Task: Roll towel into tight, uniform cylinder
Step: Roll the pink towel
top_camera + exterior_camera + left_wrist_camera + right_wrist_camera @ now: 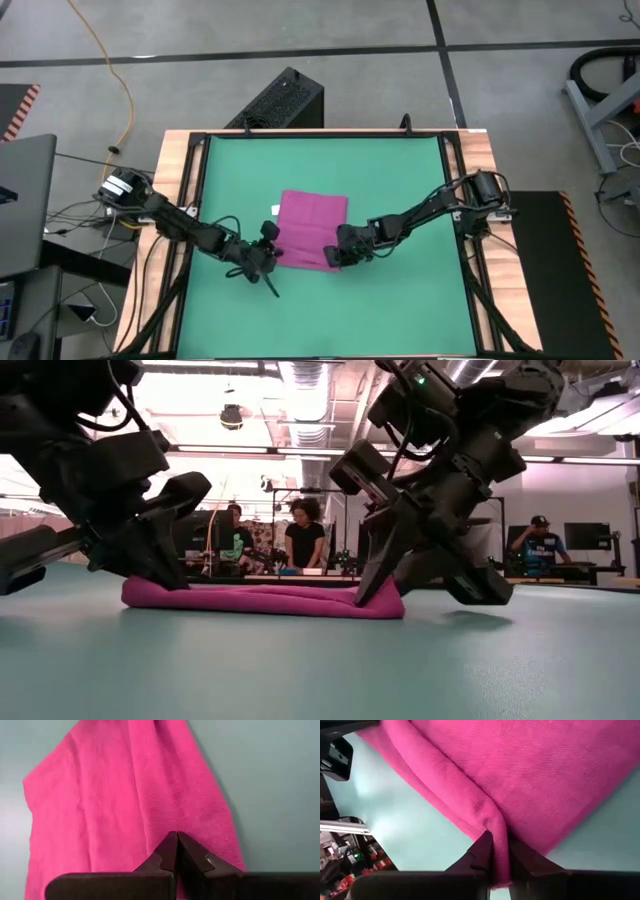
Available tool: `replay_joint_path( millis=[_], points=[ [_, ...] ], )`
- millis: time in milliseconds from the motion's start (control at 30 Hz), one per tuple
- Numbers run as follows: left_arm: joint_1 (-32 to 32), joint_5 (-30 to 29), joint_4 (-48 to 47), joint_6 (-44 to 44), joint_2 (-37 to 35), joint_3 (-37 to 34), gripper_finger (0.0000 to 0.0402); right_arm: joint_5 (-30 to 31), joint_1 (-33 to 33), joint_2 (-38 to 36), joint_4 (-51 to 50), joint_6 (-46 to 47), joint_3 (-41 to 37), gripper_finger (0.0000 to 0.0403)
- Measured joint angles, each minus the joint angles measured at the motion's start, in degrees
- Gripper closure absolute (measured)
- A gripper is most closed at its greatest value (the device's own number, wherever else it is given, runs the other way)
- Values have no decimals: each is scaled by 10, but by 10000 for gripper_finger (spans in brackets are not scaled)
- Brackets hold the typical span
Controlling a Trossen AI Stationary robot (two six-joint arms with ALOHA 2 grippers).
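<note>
The magenta towel lies on the green mat, between the two grippers. The right gripper pinches the rolled near edge of the towel at one corner, a fold of cloth between its fingers. The left gripper, fingers pressed together, sits at the opposite corner, seemingly resting on the cloth rather than holding it.
</note>
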Motion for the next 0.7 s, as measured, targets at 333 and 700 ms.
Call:
replay_joint_path(
  millis=[333,700],
  points=[
    [10,33,7,-5,0,0,402,55,10,-1,-18,-56,1,283],
    [16,55,118,-16,11,-56,401,86,5,-47,-125,-65,1,199]
  ],
)
